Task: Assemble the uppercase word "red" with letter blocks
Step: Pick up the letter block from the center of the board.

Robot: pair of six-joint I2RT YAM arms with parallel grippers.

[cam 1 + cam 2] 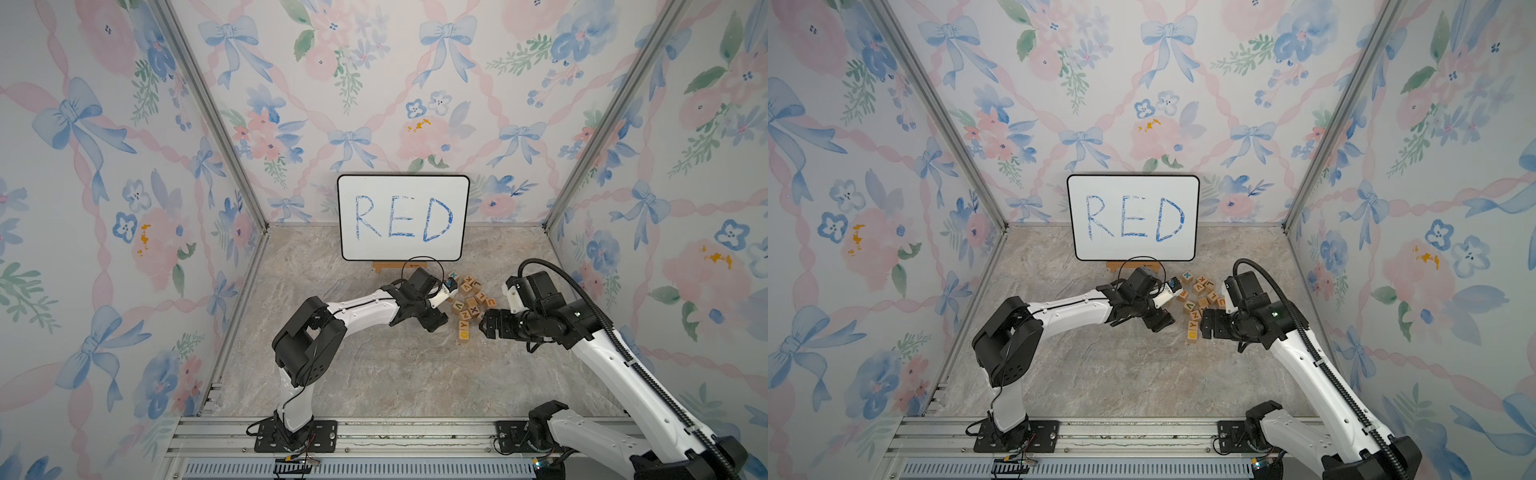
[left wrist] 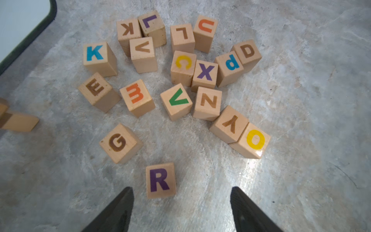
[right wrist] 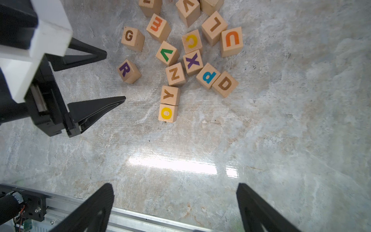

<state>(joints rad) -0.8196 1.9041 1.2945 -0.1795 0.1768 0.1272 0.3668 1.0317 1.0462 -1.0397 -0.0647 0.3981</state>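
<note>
- The white board with blue handwritten RED stands at the back wall, seemingly as the spelling model.
- The black right gripper hangs beside the pile, spread wide and empty, apparently waiting.
- The black left gripper, jaws apart and holding nothing, points at the purple-R light-wood cube just ahead of it and untouched, likely lining up a pick.
- The brown-E cube and brown-D cube sit in the scattered cluster, not yet assembled.

Probably a lab booth: floral wallpapered panels, aluminium frame.

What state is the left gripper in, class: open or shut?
Open. In the left wrist view, the left gripper has its black fingers spread wide, with the purple R block just ahead of the gap, untouched.
</note>
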